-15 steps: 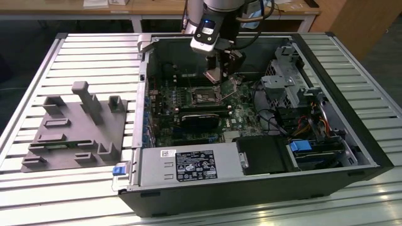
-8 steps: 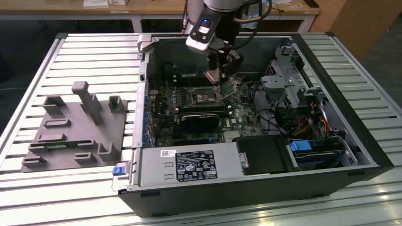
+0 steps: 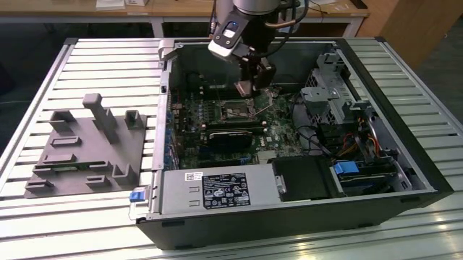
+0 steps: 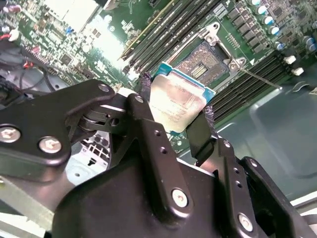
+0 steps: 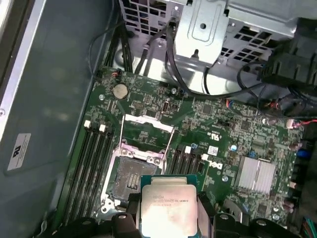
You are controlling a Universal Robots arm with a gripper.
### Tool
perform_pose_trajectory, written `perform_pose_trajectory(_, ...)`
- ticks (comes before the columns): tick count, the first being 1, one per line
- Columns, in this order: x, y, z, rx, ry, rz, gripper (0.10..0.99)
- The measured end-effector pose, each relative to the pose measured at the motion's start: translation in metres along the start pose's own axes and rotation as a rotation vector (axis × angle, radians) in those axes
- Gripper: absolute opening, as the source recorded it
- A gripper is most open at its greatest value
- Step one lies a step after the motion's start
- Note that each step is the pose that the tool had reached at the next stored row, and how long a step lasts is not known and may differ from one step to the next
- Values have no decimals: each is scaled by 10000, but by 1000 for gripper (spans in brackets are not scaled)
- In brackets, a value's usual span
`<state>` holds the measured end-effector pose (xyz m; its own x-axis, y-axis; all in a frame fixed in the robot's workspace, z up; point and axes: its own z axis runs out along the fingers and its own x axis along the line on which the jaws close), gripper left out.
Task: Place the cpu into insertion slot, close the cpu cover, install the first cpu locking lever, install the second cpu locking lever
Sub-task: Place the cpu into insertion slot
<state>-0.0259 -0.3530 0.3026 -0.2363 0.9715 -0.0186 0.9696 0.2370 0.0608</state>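
At the exterior view's left a grey fixture block (image 3: 87, 146) lay on the slatted table (image 3: 43, 70), close beside the open computer case (image 3: 168, 108). In the upper middle of that view the arm (image 3: 242, 21) reached almost straight down into the case, its gripper (image 3: 248, 89) hanging just above the green motherboard (image 3: 188, 135) and near the insertion slot (image 3: 235, 112). In both wrist views the black fingers (image 4: 198, 134) were clamped on opposite edges of the cpu (image 4: 178, 101), silver top outward. The chip was off the board and not seated. In the first wrist view it overlapped one edge of the slot (image 5: 130, 178), whose dark centre lay bare. The cpu cover (image 5: 148, 122) stood swung open at the slot's far side, a thin lever rod (image 5: 170, 144) raised beside it. Black memory slots (image 5: 91, 163) ran close along both sides of the socket. At the exterior view's right the metal drive cage (image 3: 326, 92) and its cables stood apart from the gripper, and the case wall (image 3: 217, 54) rose behind it.
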Motion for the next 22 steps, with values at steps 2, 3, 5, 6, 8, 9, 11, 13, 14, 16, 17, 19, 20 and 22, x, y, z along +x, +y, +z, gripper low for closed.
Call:
perform_pose_trajectory(2, 8, -22, 9, -58, -19, 63, 541)
perform_pose_trajectory(3, 12, -32, 14, -99, -30, 90, 541)
perform_pose_trajectory(5, 17, -49, 26, -184, -55, 143, 541)
perform_pose_trajectory(6, 19, -58, 33, -229, -67, 170, 541)
perform_pose_trajectory(8, 23, -73, 47, -330, -95, 227, 541)
perform_pose_trajectory(9, 25, -79, 53, -384, -110, 252, 541)
perform_pose_trajectory(11, 27, -87, 63, -502, -141, 291, 541)
perform_pose_trajectory(13, 30, -93, 72, -635, -173, 317, 541)
perform_pose_trajectory(14, 32, -100, 81, -704, -191, 328, 541)
perform_pose_trajectory(16, 33, -104, 102, -733, -208, 402, 541)
perform_pose_trajectory(17, 33, -105, 111, -728, -225, 556, 541)
perform_pose_trajectory(19, 34, -106, 128, -718, -259, 914, 541)
perform_pose_trajectory(20, 34, -107, 137, -713, -277, 1092, 541)
perform_pose_trajectory(22, 36, -108, 161, -704, -304, 1357, 541)
